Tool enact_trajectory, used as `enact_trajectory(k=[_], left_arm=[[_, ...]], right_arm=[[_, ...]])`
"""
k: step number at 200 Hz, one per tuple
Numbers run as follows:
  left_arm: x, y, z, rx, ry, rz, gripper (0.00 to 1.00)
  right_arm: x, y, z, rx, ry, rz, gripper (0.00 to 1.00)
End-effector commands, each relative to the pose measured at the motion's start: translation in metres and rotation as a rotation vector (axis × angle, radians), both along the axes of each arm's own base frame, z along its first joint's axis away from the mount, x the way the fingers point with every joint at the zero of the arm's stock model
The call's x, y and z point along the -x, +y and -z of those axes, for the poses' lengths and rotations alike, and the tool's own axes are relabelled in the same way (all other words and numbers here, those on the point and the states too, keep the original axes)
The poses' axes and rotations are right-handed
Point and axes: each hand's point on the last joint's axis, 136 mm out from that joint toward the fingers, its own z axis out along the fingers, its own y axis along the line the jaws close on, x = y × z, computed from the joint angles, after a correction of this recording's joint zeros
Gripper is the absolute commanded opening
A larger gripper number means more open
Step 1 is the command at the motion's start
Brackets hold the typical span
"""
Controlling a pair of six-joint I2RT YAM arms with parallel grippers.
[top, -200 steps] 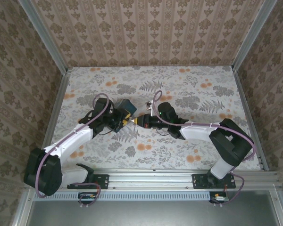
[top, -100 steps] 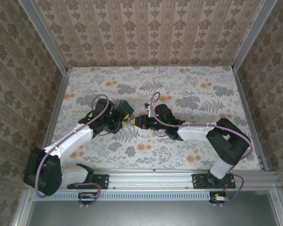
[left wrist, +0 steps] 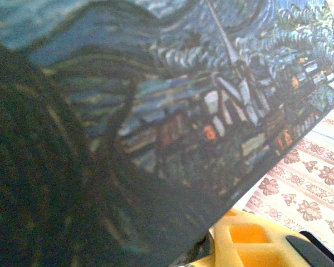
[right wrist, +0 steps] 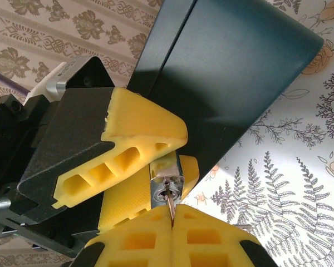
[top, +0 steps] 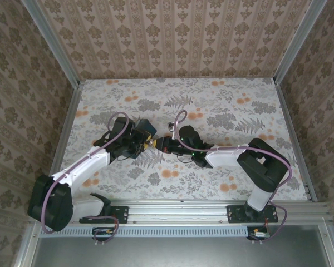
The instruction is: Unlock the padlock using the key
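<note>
The padlock (right wrist: 167, 188) is a small silvery block clamped between the yellow fingers (right wrist: 134, 132) of my left gripper (top: 147, 142), its keyhole face turned toward the right wrist camera. My right gripper (right wrist: 172, 216) is shut on the key (right wrist: 170, 203). The thin blade sticks out from between its yellow pads and its tip sits in the keyhole. From above, the two grippers meet tip to tip at mid-table, with the right gripper (top: 160, 145) to the right of the left one. The shackle and the key's ring are hidden.
A dark blue swirl-patterned tin (top: 147, 125) stands right behind the left gripper, close over the padlock (right wrist: 234, 72) and across the left wrist view (left wrist: 156, 111). Floral table surface (top: 222, 105) spreads all round, bounded by patterned walls.
The right arm has slid left, bringing the key up against the padlock held by the left gripper. The left gripper has stayed in place and keeps its hold.
</note>
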Motion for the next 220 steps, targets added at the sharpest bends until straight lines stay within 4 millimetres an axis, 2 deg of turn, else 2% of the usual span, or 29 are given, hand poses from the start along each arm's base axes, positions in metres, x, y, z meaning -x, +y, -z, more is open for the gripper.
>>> enact_trajectory(k=[1, 25, 51, 68, 103, 115, 117, 135, 150, 175, 201, 220], left_arm=[[0.002, -0.013, -0.013, 0.048, -0.006, 0.025, 0.0], [0.003, -0.022, -0.013, 0.056, -0.005, 0.064, 0.0], [0.006, -0.016, -0.01, 0.049, 0.003, 0.057, 0.0], [0.007, -0.006, -0.009, 0.038, 0.006, 0.034, 0.0], [0.004, 0.011, -0.015, 0.024, -0.007, 0.005, 0.0], [0.005, 0.01, -0.017, 0.028, -0.012, 0.012, 0.0], [0.0, 0.016, -0.017, 0.027, -0.013, -0.008, 0.0], [-0.002, 0.018, -0.019, 0.029, -0.015, -0.011, 0.0], [-0.002, 0.017, -0.02, 0.032, -0.013, -0.006, 0.0], [0.0, 0.016, -0.023, 0.019, -0.004, 0.017, 0.0], [0.004, 0.016, -0.025, 0.008, 0.008, 0.039, 0.0], [0.005, 0.014, -0.03, 0.002, 0.007, 0.062, 0.0]], right_arm=[[-0.004, 0.021, -0.049, -0.136, -0.09, -0.015, 0.0], [-0.004, 0.026, -0.053, -0.149, -0.09, -0.036, 0.0], [-0.002, 0.019, -0.045, -0.093, -0.089, -0.037, 0.12], [-0.001, 0.009, -0.037, -0.031, -0.088, -0.038, 0.18], [0.007, -0.025, -0.018, 0.118, -0.09, -0.056, 0.4], [0.009, -0.038, -0.018, 0.149, -0.105, -0.055, 0.45], [0.009, -0.04, -0.019, 0.152, -0.111, -0.055, 0.46], [0.011, -0.055, -0.025, 0.196, -0.166, -0.059, 0.49], [0.018, -0.058, -0.031, 0.27, -0.291, -0.12, 0.48], [0.021, -0.062, -0.026, 0.442, -0.542, -0.202, 0.44], [0.019, -0.056, -0.035, 0.522, -1.009, -0.216, 0.41], [0.02, -0.043, -0.04, 0.552, -1.234, -0.241, 0.34]])
